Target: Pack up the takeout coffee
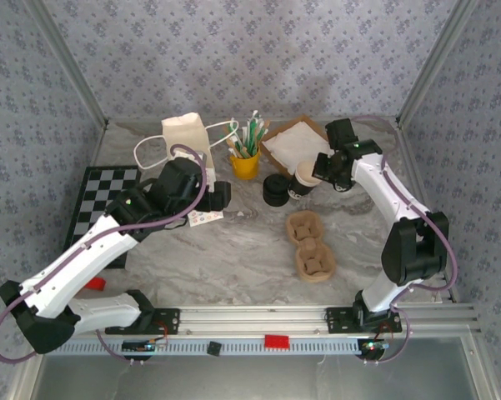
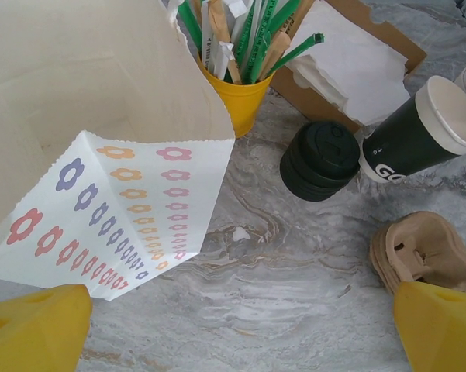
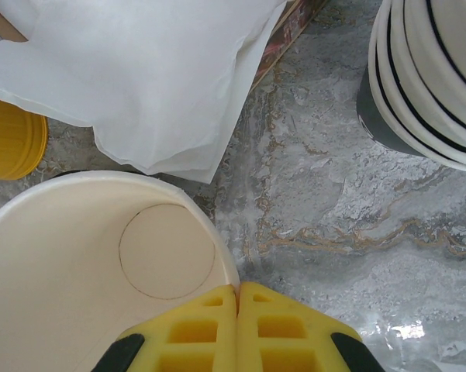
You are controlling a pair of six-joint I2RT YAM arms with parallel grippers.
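**Right arm grips paper cup at the back of the coffee station**

The right gripper (image 1: 323,169) is closed on the rim of an open coffee cup (image 1: 303,179) at the back of the marble-patterned table (image 1: 233,267). In the right wrist view its yellow fingers (image 3: 194,333) are pressed together at the cup's (image 3: 101,263) edge, with the white inside and round base of the cup in plain sight. The cup sits just right of a stack of black lids (image 1: 275,190) and just in front of a cardboard tray (image 1: 273,150) lined with white napkins (image 1: 298,140).

In the left wrist view the dark-walled cup (image 2: 407,143) leans to the right, close beside the lids (image 2: 319,159).

The left gripper (image 1: 219,196) hovers at the mouth of a white paper bag (image 1: 183,133), its jaws wide apart and holding nothing. Its two yellow fingers (image 2: 35,329) frame the bottom corners of the wrist view. A flower print covers the bag's (image 2: 77,77) side.

A yellow cup (image 1: 245,164) of stirrers and green-wrapped straws stands between the bag and the tray. A brown pulp two-cup carrier lies in front of the coffee cup, nearer the arms. A checkerboard (image 1: 100,200) lies at the left edge.
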